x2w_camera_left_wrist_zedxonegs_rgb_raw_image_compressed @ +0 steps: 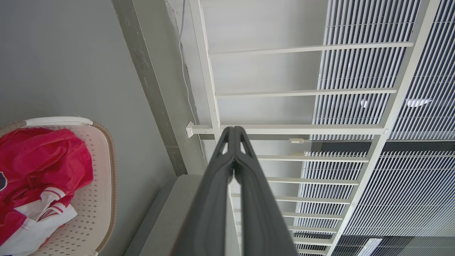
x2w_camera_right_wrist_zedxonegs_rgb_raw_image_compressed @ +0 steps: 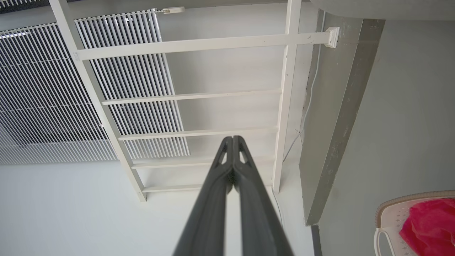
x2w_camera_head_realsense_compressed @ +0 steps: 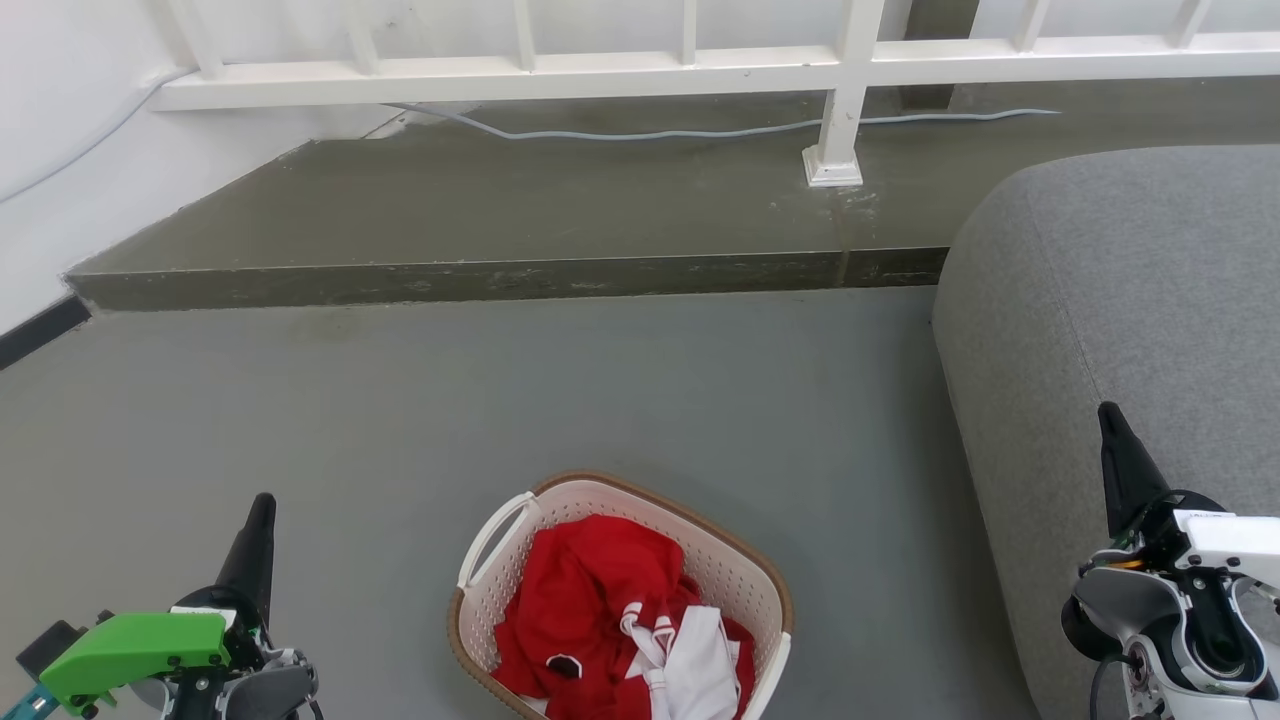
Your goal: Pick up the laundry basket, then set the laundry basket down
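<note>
Left pincer and right pincer both closed, held high, well apart.

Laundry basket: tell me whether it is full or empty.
Partly full: the cream-white perforated plastic laundry basket with a brown rim holds crumpled red and white clothes; part of its inner wall shows bare.

You see the laundry basket in matt cream perforated plastic with a brown woven-look rim, and soft red and white cloth inside. The floor looks smooth and matt, the step rough and concrete-like, the sofa coarse grey fabric.
</note>
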Available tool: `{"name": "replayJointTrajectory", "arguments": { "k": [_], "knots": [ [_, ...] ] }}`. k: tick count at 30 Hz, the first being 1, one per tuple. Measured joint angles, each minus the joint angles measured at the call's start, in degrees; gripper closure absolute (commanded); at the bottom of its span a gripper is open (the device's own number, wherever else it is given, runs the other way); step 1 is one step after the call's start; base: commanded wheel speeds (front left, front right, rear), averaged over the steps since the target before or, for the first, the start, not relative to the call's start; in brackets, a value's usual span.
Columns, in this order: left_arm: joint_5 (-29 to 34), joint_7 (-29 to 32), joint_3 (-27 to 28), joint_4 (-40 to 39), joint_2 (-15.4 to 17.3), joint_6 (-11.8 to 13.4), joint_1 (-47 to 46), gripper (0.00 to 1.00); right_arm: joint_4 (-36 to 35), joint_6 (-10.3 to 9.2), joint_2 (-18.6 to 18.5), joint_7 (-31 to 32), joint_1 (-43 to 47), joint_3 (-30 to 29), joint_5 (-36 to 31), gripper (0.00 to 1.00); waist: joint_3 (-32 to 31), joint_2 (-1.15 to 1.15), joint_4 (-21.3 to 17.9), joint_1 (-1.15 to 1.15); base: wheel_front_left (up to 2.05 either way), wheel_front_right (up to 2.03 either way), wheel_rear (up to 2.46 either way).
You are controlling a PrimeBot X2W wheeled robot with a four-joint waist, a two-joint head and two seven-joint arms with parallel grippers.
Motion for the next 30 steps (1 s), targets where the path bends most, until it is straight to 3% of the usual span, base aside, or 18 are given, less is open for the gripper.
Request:
{"name": "replayJointTrajectory", "arguments": {
  "k": [30],
  "knots": [
    [0.34, 0.00, 0.18, 0.00, -0.05, 0.00, -0.01, 1.00, 0.00, 0.00, 0.09, 0.01, 0.00, -0.13, -0.42, 1.00, 0.00, 0.00, 0.00, 0.00, 0.00, 0.00, 0.00]
  ]
}}
